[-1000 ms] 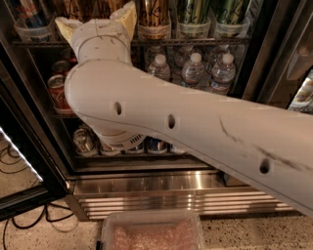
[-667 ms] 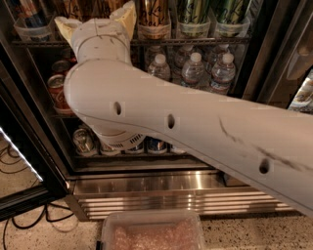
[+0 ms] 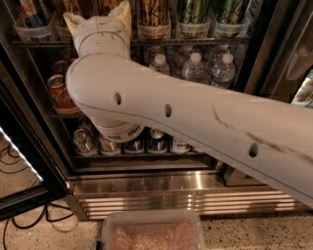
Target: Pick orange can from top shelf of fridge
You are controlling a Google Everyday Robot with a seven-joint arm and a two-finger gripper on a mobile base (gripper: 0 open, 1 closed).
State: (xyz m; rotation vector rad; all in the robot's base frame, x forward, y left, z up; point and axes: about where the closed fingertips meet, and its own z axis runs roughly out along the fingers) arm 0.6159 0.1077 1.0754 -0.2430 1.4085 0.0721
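At the far left of the dark wire top shelf [image 3: 195, 42] you have a dark blue can [image 3: 30, 14] in a clear plastic tray, and below it the short red Coca-Cola cans [image 3: 61, 93]. Just right of those, the cream two-finger gripper [image 3: 98, 14] is up at the front rail of that shelf. Its fingers [image 3: 122, 12] are spread wide and grip nothing you can see. Brownish-gold can bodies show in the gap between them, but you cannot tell whether either pad touches one. The clearest tall, slim, orange-gold metal orange can [image 3: 154, 14] stands upright in its tray just beside the finger nearer the tall green cans [image 3: 193, 12]. Clear water bottles [image 3: 193, 66] sit one shelf down. The thick white arm [image 3: 195, 122] hides much of the stainless-steel fridge [image 3: 146, 183].

Your likely trouble is crowding. If you close off-centre, a finger may catch a tray wall or a neighbouring can and tip the row. A smooth slim can may also slip if you pinch it low, or snag on the tray lip and rail as you draw it out.
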